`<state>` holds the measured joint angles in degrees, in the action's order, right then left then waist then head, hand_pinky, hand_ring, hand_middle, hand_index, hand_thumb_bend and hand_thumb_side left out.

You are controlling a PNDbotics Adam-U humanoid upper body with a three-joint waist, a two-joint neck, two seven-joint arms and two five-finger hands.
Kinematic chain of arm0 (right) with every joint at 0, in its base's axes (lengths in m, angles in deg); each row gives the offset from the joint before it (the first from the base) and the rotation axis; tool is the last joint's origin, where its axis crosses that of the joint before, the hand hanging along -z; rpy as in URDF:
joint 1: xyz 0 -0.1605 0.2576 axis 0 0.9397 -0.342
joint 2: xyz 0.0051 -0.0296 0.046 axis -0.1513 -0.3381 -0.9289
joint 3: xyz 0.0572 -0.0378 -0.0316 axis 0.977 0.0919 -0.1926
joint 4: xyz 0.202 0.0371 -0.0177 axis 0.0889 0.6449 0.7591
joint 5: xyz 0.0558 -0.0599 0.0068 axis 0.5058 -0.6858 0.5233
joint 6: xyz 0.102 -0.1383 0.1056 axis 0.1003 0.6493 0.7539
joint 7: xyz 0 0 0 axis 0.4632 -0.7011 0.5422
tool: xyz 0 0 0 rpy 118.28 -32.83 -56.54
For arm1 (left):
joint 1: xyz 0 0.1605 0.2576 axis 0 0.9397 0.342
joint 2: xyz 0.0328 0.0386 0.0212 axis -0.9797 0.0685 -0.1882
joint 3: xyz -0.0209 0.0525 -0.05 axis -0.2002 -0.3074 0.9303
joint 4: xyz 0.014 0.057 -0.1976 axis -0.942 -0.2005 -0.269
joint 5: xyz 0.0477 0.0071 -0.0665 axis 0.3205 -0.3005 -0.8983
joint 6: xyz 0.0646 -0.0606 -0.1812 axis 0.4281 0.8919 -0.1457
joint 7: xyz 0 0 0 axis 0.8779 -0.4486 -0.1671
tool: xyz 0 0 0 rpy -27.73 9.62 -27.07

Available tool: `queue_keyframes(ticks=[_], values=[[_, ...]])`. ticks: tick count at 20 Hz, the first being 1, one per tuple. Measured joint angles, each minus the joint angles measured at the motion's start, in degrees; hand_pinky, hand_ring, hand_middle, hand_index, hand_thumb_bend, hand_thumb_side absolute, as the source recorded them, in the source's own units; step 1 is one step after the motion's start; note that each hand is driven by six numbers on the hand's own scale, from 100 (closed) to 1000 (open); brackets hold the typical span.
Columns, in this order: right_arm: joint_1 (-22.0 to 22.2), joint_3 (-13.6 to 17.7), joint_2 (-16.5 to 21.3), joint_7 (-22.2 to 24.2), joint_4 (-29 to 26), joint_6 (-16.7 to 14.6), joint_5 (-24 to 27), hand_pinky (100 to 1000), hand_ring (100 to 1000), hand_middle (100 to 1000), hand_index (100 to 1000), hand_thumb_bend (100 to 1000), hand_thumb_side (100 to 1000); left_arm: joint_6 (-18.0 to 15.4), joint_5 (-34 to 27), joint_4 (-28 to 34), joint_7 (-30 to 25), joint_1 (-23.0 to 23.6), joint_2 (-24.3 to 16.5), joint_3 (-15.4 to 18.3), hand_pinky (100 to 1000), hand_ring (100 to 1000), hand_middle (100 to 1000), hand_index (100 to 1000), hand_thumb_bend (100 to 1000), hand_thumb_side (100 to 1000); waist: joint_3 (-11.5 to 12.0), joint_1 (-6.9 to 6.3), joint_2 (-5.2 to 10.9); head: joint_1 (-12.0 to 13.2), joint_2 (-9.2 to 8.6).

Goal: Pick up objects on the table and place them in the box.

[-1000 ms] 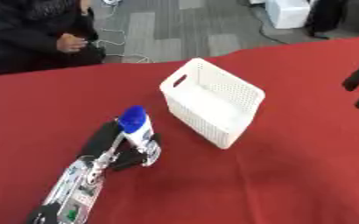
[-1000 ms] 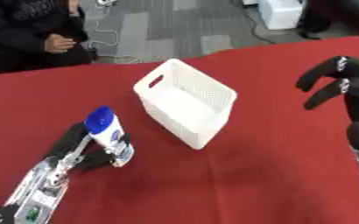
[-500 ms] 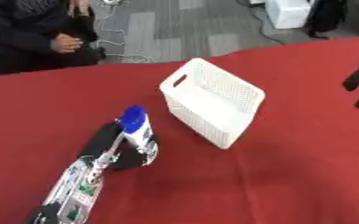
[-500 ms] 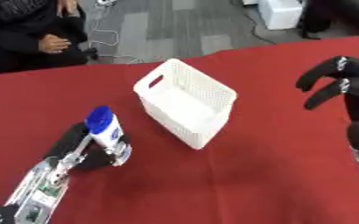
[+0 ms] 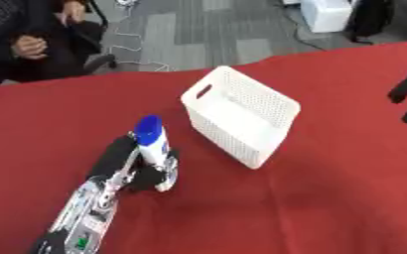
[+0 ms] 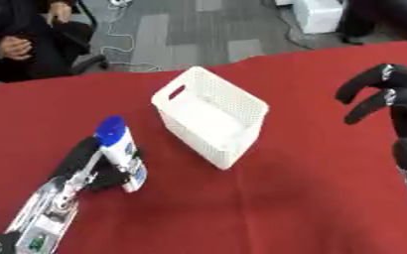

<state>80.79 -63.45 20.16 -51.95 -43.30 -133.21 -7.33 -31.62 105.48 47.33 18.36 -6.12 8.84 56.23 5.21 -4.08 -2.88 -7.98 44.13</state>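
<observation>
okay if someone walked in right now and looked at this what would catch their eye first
Probably the white basket standing in the middle of the red table, open side up and nothing visible inside. Next, the left hand at lower left, curled round a white bottle with a blue cap. The right hand hangs at the right edge, fingers curled, holding nothing.

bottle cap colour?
Blue cap on a white bottle, held by the left hand; clearest in left eye view.

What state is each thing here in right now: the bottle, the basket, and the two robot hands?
Bottle: upright on the red table, blue cap on, held.
White basket: open-topped, looks empty.
Left hand: curled round the bottle.
Right hand: idle at right edge, fingers curled, holding nothing.
</observation>
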Motion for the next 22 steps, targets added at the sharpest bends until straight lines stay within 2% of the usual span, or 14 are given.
queue_keyframes(ticks=[2, 5, 11, 22], values=[[0.0, 0.0, 0.0, 0.0, 0.0, 0.0, 0.0, 397, 522, 576, 485, 428, 1000, 0.2, -1.0, 0.0, 1.3, 0.0, 0.0, 0.1, 100, 100, 239, 520, 100, 655, 0.0, 0.0, 0.0, 0.0, 0.0], [0.0, 0.0, 0.0, 0.0, 0.0, 0.0, 0.0, 397, 523, 576, 485, 429, 1000, 0.4, -2.7, 0.0, 3.5, 0.0, 0.0, 0.1, 100, 100, 100, 429, 100, 640, 0.0, 0.0, 0.0, 0.0, 0.0], [0.0, 0.0, 0.0, 0.0, 0.0, 0.0, 0.0, 397, 523, 576, 484, 429, 1000, -0.4, -5.3, 0.5, 7.6, 0.0, 0.0, 0.2, 100, 100, 100, 250, 100, 606, 0.0, 0.0, 0.0, 0.0, 0.0], [0.0, 0.0, 0.0, 0.0, 0.0, 0.0, 0.0, 397, 523, 575, 484, 428, 1000, -3.3, -8.6, 3.0, 13.1, -0.5, 0.0, 0.6, 100, 100, 100, 199, 100, 593, 0.0, 0.0, 0.0, 0.0, 0.0]])
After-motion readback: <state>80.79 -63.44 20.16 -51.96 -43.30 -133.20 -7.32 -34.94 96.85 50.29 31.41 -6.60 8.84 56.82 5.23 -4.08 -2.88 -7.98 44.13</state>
